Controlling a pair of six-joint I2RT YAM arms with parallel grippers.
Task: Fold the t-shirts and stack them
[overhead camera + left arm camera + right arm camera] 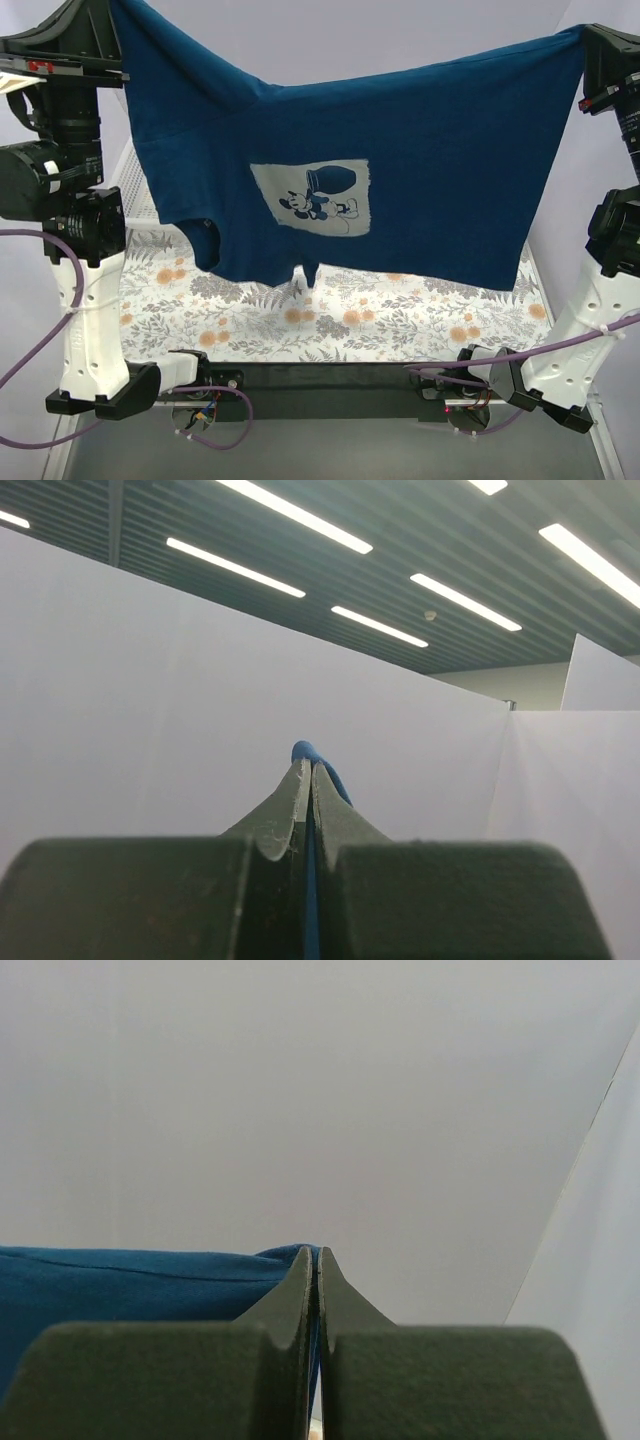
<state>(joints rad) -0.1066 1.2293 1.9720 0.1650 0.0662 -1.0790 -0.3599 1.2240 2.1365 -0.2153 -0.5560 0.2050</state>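
A dark blue t-shirt point(400, 170) with a pale cartoon print point(315, 197) hangs spread out in the air above the table, held by two corners. My left gripper point(112, 12) is shut on its upper left corner; in the left wrist view point(311, 765) blue cloth point(303, 751) pokes out past the closed fingertips. My right gripper point(588, 38) is shut on the upper right corner; in the right wrist view point(316, 1253) the shirt point(120, 1285) stretches off to the left. The shirt's lower hem hangs just above the table.
The table is covered by a floral cloth point(330, 315). A white plastic basket point(135, 190) stands at the left behind the left arm. White walls enclose the back and sides. Purple cables point(30, 350) loop by both arm bases.
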